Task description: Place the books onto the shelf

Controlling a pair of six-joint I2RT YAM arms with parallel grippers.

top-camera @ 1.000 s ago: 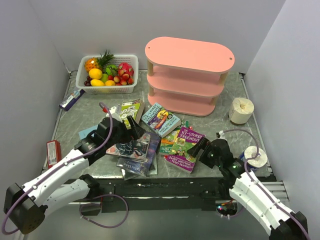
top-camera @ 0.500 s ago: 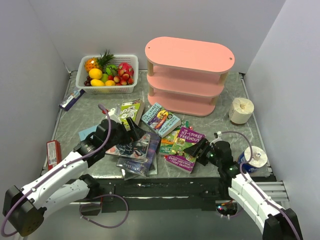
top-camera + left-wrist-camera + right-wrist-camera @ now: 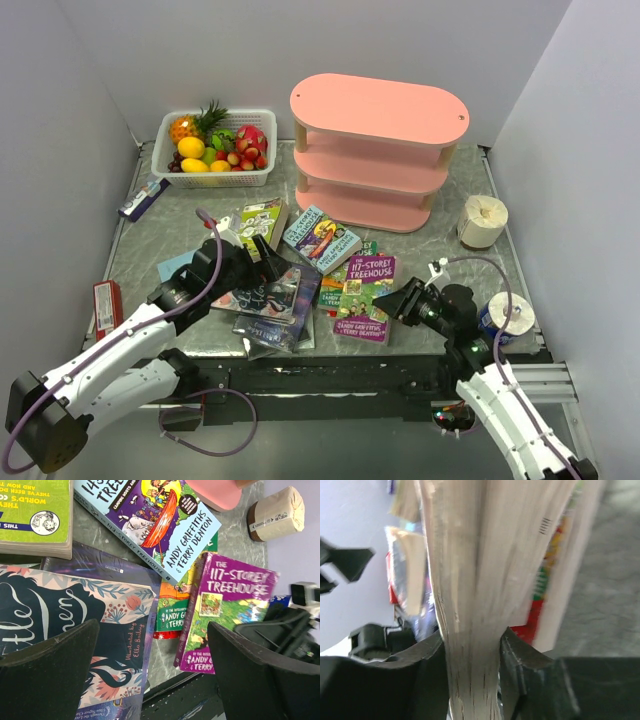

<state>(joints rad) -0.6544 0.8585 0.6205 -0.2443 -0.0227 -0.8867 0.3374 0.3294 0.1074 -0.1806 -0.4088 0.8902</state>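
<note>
right gripper [image 3: 472,642] pinching purple book [image 3: 365,290] by page edge | left gripper [image 3: 150,665] wide open, empty | risk: book fans open, slips

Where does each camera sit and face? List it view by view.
Top external: above, behind the left arm and right arm, both in view, looking down at the table.
Left wrist: over the book pile, looking down past the fingers of the open left gripper.
Right wrist: low, facing the purple Treehouse book edge-on, right gripper clamped on it.
Shared: all show that book.
</note>
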